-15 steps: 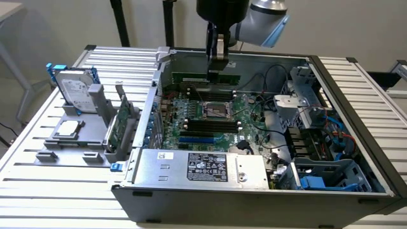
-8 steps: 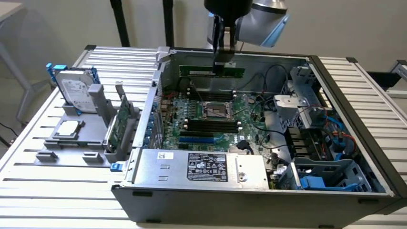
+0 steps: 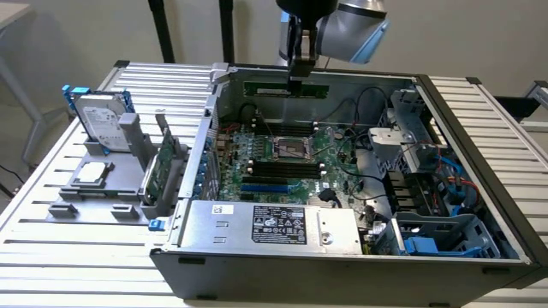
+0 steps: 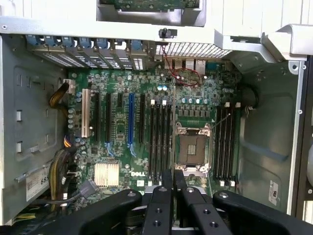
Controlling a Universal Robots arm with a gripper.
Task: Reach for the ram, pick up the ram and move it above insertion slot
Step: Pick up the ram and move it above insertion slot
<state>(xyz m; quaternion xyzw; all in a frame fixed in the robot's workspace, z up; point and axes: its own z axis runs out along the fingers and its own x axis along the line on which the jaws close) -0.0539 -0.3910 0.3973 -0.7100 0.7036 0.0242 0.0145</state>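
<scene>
**Ram held over the open case**

Open computer case (image 3: pixel 342 256) sits on a slatted table (image 3: pixel 51 256), motherboard (image 3: pixel 274 160) exposed, black memory slots (image 3: pixel 283 170) beside the CPU socket (image 3: pixel 291 149). Power supply (image 3: pixel 269 226) along the near wall. On the exterior view's left, a grey fixture (image 3: pixel 102 186) holds a hard drive (image 3: pixel 99 122) upright and a green expansion card (image 3: pixel 158 173). Robot arm (image 3: pixel 351 22) comes down from the top; gripper (image 3: pixel 296 82) is narrow, fingers (image 4: pixel 159 205) pinched on the ram (image 3: pixel 287 89). Ram hangs level, high over the board near the far wall, clear of the slots. Wrist view looks straight down on the slots (image 4: pixel 160 142).
</scene>
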